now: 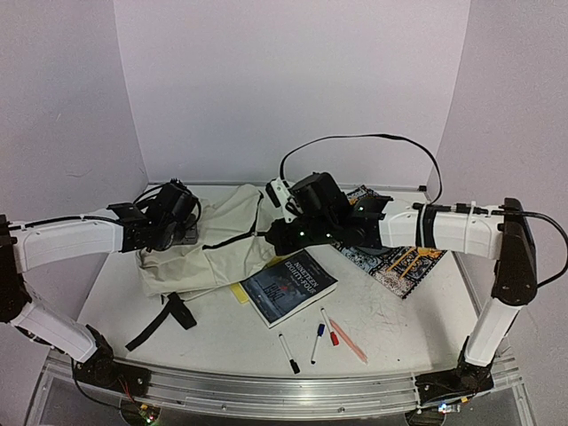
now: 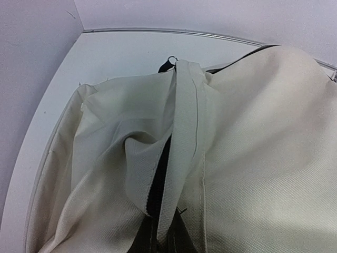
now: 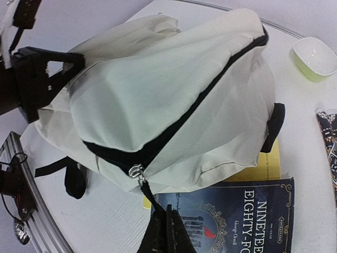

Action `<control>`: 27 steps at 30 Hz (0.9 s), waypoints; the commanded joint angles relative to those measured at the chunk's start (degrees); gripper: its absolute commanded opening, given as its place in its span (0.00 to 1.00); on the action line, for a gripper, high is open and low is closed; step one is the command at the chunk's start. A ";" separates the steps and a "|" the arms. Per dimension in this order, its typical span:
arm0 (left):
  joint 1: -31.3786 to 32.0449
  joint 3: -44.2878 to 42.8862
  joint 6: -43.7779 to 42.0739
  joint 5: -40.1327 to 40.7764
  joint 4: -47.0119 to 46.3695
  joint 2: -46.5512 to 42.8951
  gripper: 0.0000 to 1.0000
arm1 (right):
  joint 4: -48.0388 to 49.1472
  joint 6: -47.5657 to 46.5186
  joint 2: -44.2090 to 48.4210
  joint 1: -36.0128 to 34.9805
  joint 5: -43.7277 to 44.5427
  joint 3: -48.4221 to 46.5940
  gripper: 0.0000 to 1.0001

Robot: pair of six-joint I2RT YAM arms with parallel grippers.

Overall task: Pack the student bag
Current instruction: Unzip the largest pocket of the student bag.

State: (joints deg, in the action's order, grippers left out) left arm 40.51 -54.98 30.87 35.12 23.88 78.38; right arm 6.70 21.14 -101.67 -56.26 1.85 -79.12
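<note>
Looking from above: large soft cream fabric student bag [image 1: 213, 240] with black straps slumped on the white counter [image 1: 213, 346], left of centre, between both arms. Left tool [image 1: 188, 232] at its far-left edge, right tool [image 1: 273, 238] at its right side. Nothing packed yet, by the look of it: dark blue paperback book [image 1: 289, 286] just beside the bag, overlapping a yellow pad [image 1: 240, 293]; patterned black-and-orange book [image 1: 395, 257] partly under the right arm; black marker [image 1: 288, 352], blue marker [image 1: 317, 342], red marker [image 1: 329, 333] and slim pink pen [image 1: 348, 340] nearer the bases, all outside. Judged stage: opening the bag, with all the loading left.

From the left wrist: only cream cloth, one fold tented toward the lens. Fingers cut off at the bottom edge.

From the right wrist: right tool pinched closed on the black zip pull [image 3: 145, 191], just below the metal slider [image 3: 136, 169]. Left tool at the far corner, clenched on the bag's cloth. Zip parted or closed: hard to make out. Lime-green dish [image 3: 315, 57] beyond the bag. Bag's inside hidden in every view.
</note>
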 commanded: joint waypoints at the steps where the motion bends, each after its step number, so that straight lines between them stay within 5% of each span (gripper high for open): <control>1: -6.28 -0.14 -1.68 17.70 5.30 2.53 0.03 | -6.17 -3.98 1.03 1.60 -3.20 -5.78 0.00; 12: -8.31 -8.72 -3.25 1.49 -2.59 6.48 0.15 | -1.86 -4.07 -8.62 -3.95 -17.19 -15.29 0.00; 23: -8.52 -4.65 9.70 -19.66 -6.35 -1.74 0.56 | 0.33 -2.86 -13.37 -4.47 -17.37 -18.04 0.00; 27: -8.52 0.48 17.36 -24.55 -5.90 -7.27 0.62 | 0.42 -3.11 -14.00 -4.57 -16.54 -17.89 0.00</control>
State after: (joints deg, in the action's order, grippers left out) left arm 31.93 -58.11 38.89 17.98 19.00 77.15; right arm 5.68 17.89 -115.06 -60.45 -14.19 -94.55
